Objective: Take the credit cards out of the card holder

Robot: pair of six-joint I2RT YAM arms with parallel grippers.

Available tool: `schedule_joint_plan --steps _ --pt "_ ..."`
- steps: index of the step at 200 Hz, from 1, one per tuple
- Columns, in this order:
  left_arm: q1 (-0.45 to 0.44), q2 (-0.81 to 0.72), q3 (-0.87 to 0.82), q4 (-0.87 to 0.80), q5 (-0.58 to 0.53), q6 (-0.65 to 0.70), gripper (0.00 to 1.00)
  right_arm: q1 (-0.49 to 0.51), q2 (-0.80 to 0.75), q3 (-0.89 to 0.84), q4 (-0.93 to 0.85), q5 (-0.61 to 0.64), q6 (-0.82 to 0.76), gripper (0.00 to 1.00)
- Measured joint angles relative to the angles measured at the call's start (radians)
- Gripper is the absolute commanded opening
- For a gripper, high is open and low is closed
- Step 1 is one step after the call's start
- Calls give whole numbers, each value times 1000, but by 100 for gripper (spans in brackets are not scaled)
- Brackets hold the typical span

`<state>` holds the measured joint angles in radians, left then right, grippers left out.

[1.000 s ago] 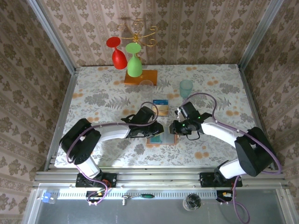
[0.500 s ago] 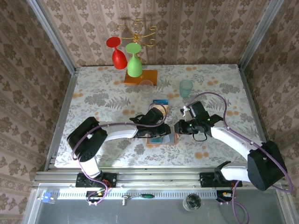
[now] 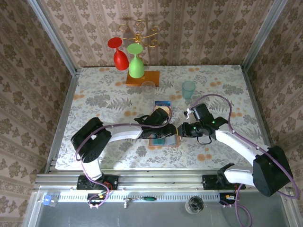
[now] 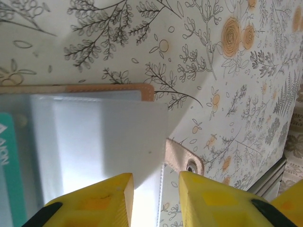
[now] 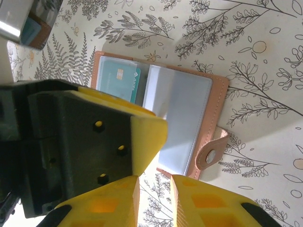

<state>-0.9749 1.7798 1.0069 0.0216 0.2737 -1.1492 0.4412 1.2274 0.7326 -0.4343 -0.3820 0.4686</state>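
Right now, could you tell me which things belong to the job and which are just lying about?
Job: card holder, teal card inside it, loose cards on the table.
Lying about: red glass, green glass, wooden base, clear glass, teal cup.

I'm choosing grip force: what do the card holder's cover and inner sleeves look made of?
The card holder has a cover that looks like matte salmon leather or imitation, with a shiny, metal-looking snap on its tab. Its sleeves look like thin clear plastic: glossy, with glare, a teal card showing through.
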Motion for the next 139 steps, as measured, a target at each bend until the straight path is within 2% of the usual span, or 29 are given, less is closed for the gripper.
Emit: schedule_joint_plan --steps 56,107,139 --pt "13 63 68 -17 36 10 31 -6 -8 -2 -3 1 6 25" --pt "54 64 62 -14 69 27 31 -6 -5 -2 14 0 29 25" --pt "86 36 2 -5 82 35 31 -6 33 -2 47 -13 61 24"
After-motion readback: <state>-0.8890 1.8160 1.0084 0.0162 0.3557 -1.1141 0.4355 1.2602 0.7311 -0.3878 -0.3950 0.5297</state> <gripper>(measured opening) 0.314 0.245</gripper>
